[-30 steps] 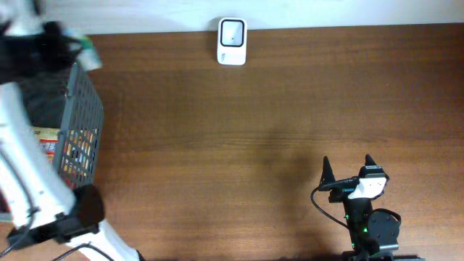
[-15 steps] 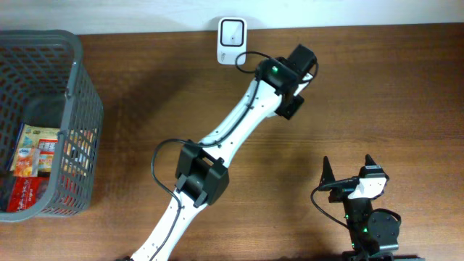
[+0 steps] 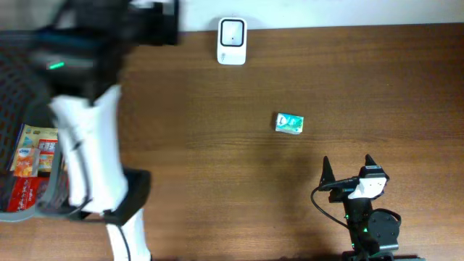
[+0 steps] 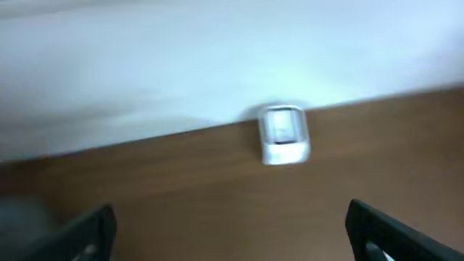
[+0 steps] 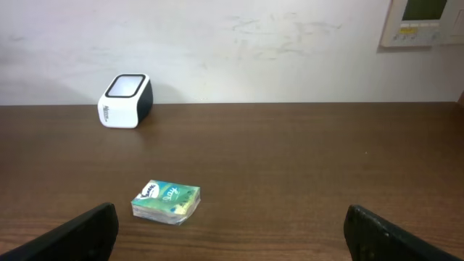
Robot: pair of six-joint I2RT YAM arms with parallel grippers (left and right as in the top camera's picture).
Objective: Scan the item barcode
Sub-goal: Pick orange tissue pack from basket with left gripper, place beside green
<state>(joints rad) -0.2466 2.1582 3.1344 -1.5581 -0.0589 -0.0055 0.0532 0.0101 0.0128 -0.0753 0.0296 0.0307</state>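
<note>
Green packet (image 3: 289, 123), the item for scanning, lay flat on the brown table (image 3: 217, 181), alone in the open, well apart from the white scanner (image 3: 232, 41) that stood at the back edge against the pale wall (image 5: 290, 43). From the right wrist view the packet sat in front of the scanner and a little to its right, with no finger touching it. The right gripper (image 3: 348, 163) rested near the front edge of the table with its jaws spread wide and nothing between them, pointing toward the back wall. The left arm (image 3: 87, 145) was smeared by motion in the overhead view, reaching across the grey basket (image 3: 22, 212) at the left side, where colourful snack packets (image 3: 29, 152) lay inside. Its gripper seemed to sit near the top left of that view, though the blur made this unsure. The left wrist view showed the left gripper (image 4: 232, 232) with fingers far apart and empty, facing the scanner.
</note>
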